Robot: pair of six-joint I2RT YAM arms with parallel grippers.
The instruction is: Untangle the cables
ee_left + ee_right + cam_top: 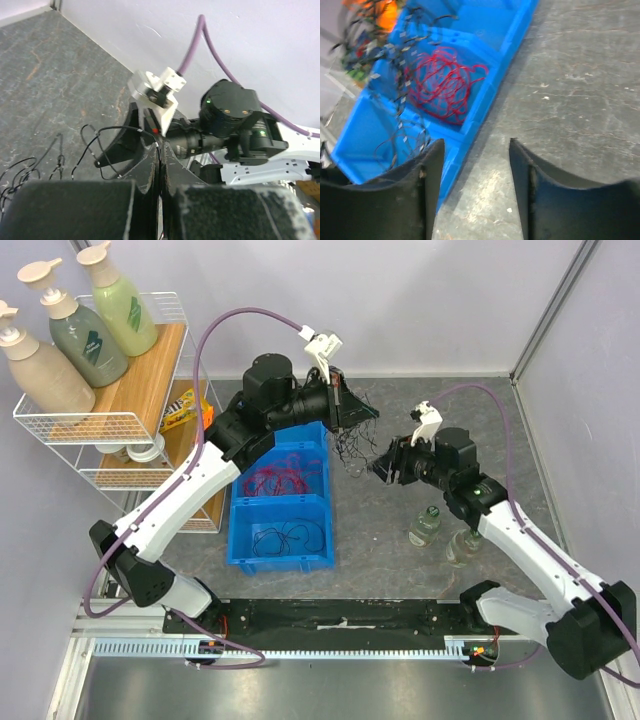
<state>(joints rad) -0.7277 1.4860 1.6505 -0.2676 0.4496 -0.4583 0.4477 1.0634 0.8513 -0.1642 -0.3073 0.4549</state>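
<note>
My left gripper (358, 408) is shut on a thin black cable (127, 131) and holds it above the table; curly black strands (350, 445) hang down from it. In the left wrist view the cable runs between the closed fingertips (150, 165). My right gripper (385, 468) is open and empty, just right of the hanging strands. In the right wrist view its fingers (427, 170) frame bare table beside the blue bin (465, 135). Red cables (285, 475) lie in the bin's middle compartment and black cables (285, 537) in its near one; a hanging black strand (400, 85) shows in front.
The blue bin (240, 530) sits left of centre. A wire rack (110, 425) with pump bottles stands at the far left. Two small glass bottles (428, 527) stand under the right arm. Walls close the back and right sides.
</note>
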